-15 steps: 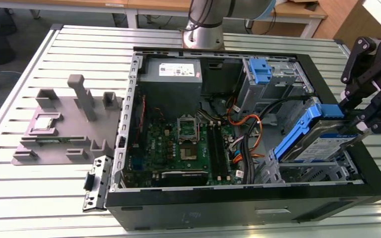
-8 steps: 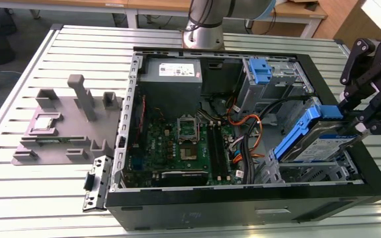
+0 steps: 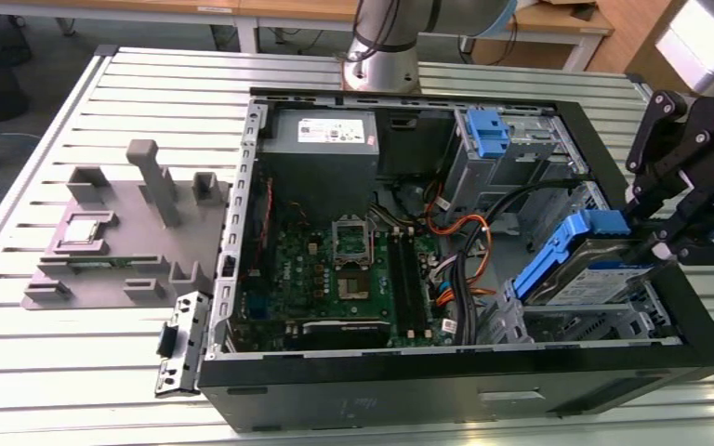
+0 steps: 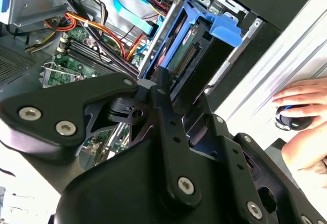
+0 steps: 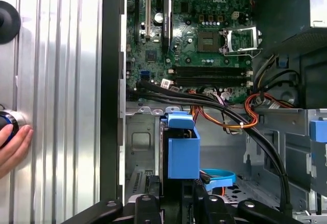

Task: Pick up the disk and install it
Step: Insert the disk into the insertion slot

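Slatted table [image 3: 72, 372], gripper [image 3: 654, 246] clamping disk [image 3: 595, 270] (tilted)

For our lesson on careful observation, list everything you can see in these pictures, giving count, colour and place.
computer case: one, black, open, on table
motherboard: one, green, inside case
power supply: one, grey, inside case
bracket: one, blue, inside case
disk: one, silver, blue-railed, tilted inside case
fixture: one, grey, exterior view's left
hand: one, on knob
arm: one, grey, beyond case
claw: one, black, shut on disk
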`<state>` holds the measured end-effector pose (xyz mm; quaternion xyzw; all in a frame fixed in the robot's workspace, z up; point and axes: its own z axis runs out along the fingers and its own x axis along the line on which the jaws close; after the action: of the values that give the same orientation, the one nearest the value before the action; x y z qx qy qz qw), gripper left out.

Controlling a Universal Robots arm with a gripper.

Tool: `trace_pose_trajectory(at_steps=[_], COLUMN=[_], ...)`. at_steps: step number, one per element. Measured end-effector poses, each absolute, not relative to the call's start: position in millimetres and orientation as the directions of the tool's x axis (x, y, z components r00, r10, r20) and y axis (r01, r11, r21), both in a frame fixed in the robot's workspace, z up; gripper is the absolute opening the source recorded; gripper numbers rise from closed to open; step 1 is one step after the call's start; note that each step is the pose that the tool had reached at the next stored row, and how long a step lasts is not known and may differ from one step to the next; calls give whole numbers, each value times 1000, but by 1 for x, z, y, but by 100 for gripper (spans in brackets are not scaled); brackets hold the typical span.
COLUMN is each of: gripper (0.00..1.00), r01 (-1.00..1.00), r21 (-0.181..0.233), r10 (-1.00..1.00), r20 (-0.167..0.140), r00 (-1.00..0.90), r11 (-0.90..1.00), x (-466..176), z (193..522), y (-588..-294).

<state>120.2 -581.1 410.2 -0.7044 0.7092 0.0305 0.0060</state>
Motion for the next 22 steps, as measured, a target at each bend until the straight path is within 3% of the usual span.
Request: trace_pose_trajectory(at_steps=[22], gripper=[35], r01=[-999], r21=[35], r10=[-999], r20=[-51], r00=[-8], r11=[6], x=[120], z=[372], y=[-585])
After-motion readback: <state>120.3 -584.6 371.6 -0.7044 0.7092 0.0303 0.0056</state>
